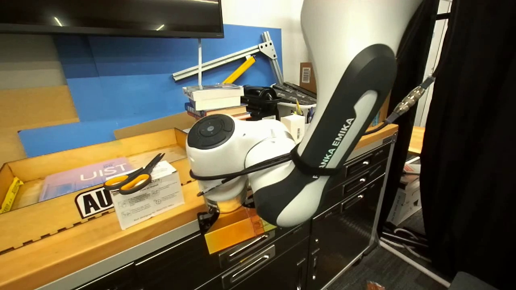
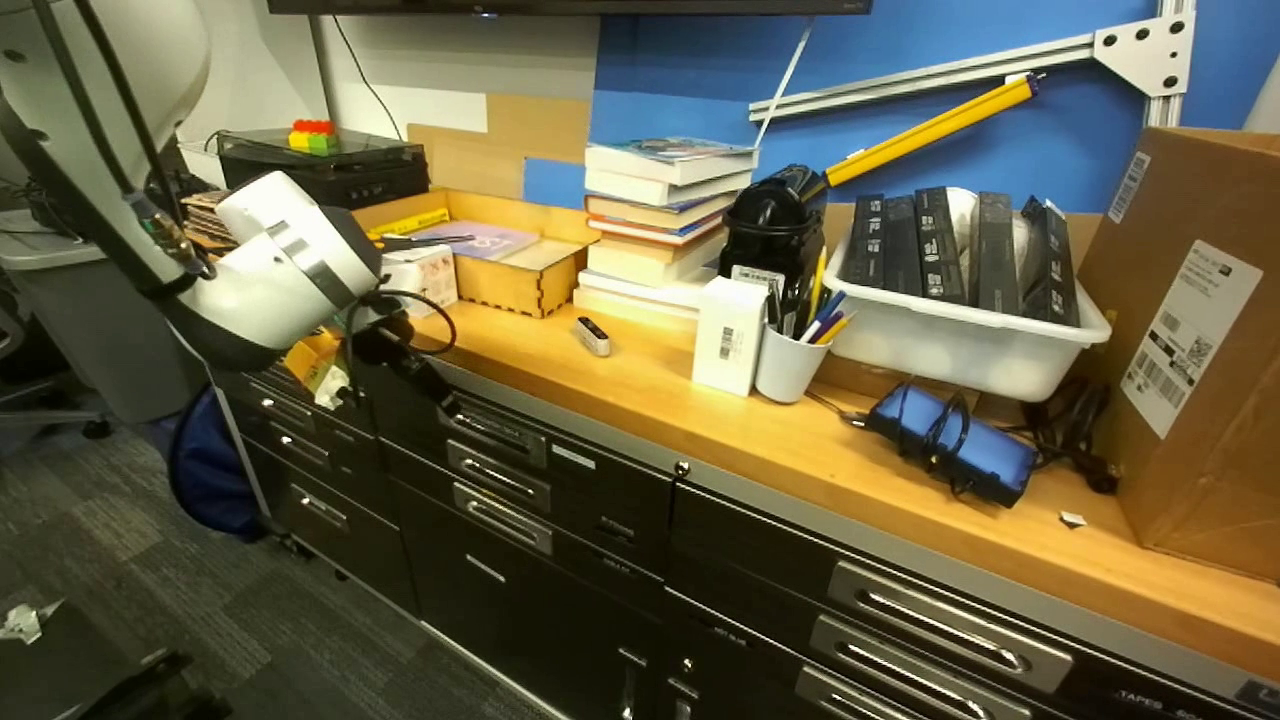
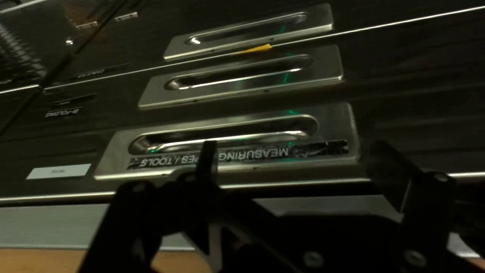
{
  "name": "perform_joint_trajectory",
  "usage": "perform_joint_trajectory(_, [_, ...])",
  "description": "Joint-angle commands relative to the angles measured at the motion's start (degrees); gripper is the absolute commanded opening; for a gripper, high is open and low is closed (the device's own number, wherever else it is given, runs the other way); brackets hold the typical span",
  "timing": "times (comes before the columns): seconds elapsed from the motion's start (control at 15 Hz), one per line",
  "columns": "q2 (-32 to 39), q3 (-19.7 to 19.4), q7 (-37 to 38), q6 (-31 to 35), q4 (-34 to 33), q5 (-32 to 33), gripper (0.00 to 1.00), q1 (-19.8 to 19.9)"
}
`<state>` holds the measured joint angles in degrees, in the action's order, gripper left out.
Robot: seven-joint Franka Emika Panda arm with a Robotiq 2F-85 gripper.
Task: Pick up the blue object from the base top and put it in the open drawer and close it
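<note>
As its two black fingers (image 3: 207, 163) stand well apart in the wrist view, the pincer (image 3: 294, 151) frames the handle plate (image 3: 246, 134) of the top drawer (image 3: 68, 151), whose upside-down label (image 3: 246, 155) shows the words "MEASURING" and "TOOLS." Whether the fingers touch the plate, or the drawer is fully closed, cannot be told. Two similar plates (image 3: 242, 81) line up beyond, a yellow scrap (image 3: 259, 48) at the seam between them, while the wooden counter (image 3: 38, 261) edges into the bottom of the view.

In an exterior view, the white robot arm (image 2: 255, 295) slants in from the left, its pincer angled down toward the black cabinet front (image 2: 600, 500). On the counter stand a stack of books (image 2: 650, 230), a white carton (image 2: 727, 335), a pen cup (image 2: 792, 368) and a white plastic bin (image 2: 960, 345) of black boxes (image 2: 935, 245); a cable-wrapped blue device (image 2: 995, 455) lies in front of the bin, near a cardboard box (image 2: 1200, 340).

In an exterior view, the robot arm, marked "FRANKA EMIKA," rises in the foreground by an orange-yellow item (image 1: 229, 238), and most of the pincer is hidden. Orange-handled scissors (image 1: 142, 173) rest on a white box (image 1: 151, 203) in front of a wooden tray (image 1: 40, 221) that holds a purple sheet (image 1: 68, 185) lettered "UIST." Where the small light-blue object lies cannot be told from any of the views.
</note>
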<state>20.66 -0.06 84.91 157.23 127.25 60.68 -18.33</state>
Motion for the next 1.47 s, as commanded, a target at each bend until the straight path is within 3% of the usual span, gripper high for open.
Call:
perform_joint_trajectory(0.0, [-10.7,4.5,-13.7,-0.9,11.1,-8.7,1.0,5.6])
perform_joint_trajectory(0.33, [-17.1,21.3,-35.2,2.8,25.3,-27.1,1.0,21.0])
perform_joint_trajectory(0.47, [-16.4,28.0,-44.0,1.5,26.8,-35.1,1.0,25.5])
perform_joint_trajectory(0.67, [-19.8,34.0,-56.8,-3.7,26.5,-46.3,1.0,29.0])
perform_joint_trajectory(0.73, [-22.6,34.5,-61.0,-6.2,26.2,-50.5,1.0,29.0])
perform_joint_trajectory(0.8, [-25.6,26.1,-65.0,-7.5,25.7,-55.3,1.0,20.2])
perform_joint_trajectory(1.07, [-33.2,19.0,-67.0,-14.0,20.3,-57.2,1.0,15.3])
perform_joint_trajectory(1.4, [-39.2,14.4,-68.7,-33.1,6.9,-57.1,1.0,13.1])
